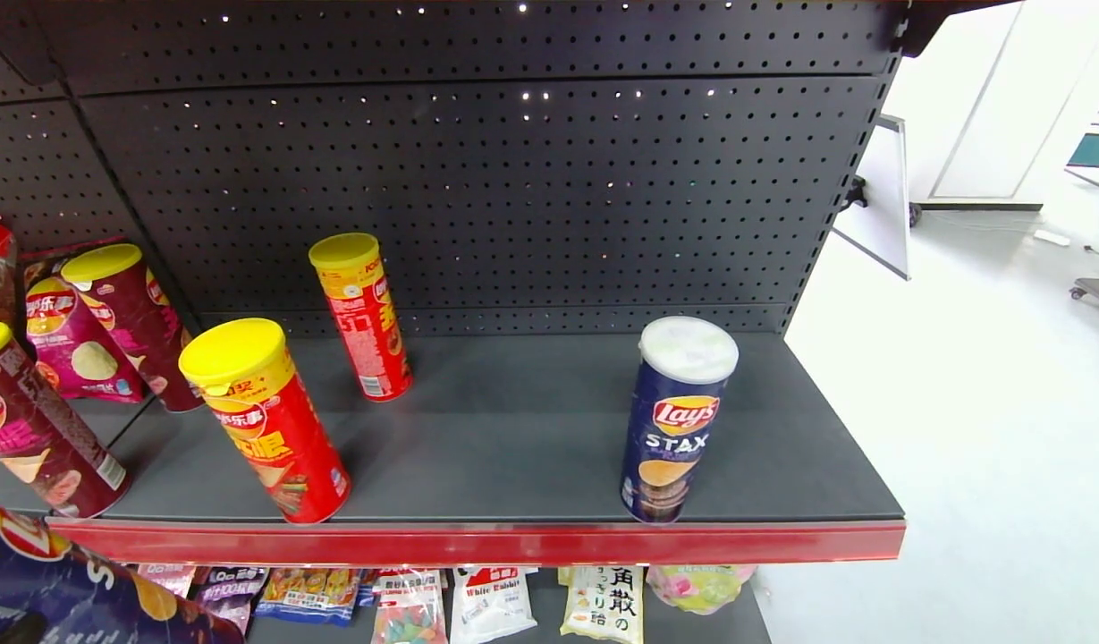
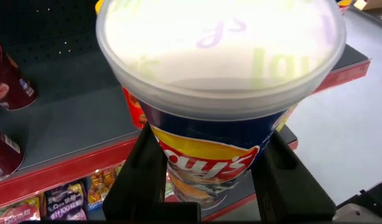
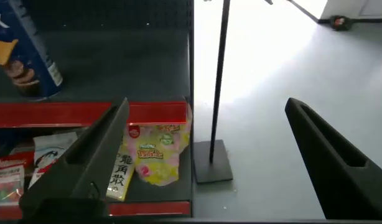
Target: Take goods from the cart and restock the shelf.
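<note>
The blue chip can (image 2: 216, 143) with a pale plastic lid stands upright between the two black fingers (image 2: 141, 174) of the left gripper (image 2: 213, 180), which is clamped on the can's lower body. The can hangs in front of the shelf (image 1: 513, 429), off the left end of its red front edge (image 1: 477, 543).

On the shelf, a second blue can (image 1: 674, 420) stands upright at the front edge, near the right end. A red can with a yellow lid (image 1: 267, 420) stands at the front edge left of the middle. A slimmer red can (image 1: 363, 317) stands further back, close to the black pegboard wall (image 1: 513, 197). Two maroon cans (image 1: 39, 429) stand on the neighbouring section to the left.

The right gripper (image 3: 208, 106) sits low, off the shelf's right front corner, with its jaws spread wide and nothing between them. Snack bags (image 1: 603, 604) lie on the lower shelf.
</note>
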{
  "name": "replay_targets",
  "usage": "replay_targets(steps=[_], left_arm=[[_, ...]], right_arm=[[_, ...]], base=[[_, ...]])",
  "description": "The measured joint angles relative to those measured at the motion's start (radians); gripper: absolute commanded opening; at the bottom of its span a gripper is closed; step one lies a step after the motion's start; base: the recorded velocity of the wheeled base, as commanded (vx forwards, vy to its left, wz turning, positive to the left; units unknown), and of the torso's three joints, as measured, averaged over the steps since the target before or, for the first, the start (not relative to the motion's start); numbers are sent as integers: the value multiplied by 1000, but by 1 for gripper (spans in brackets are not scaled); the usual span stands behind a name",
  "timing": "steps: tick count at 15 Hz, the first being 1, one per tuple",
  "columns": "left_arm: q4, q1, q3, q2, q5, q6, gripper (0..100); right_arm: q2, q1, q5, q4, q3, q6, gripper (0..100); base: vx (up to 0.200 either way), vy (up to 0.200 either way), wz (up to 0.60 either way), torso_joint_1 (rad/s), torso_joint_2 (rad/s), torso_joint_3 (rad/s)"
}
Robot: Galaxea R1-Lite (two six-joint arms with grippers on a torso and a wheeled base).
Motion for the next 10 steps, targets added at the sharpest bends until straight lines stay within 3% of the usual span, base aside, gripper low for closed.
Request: replay_targets(steps=[6,10], left_arm=[[-7,-1,-11,-14,-1,0,0],[-8,-1,-18,-13,-1,-1,0]], right_arm=[[5,2,118,10,-2,30,100],[0,-1,39,15,17,30,100]], base=[[0,0,0,0,0,0],[0,0,0,0,0,0]])
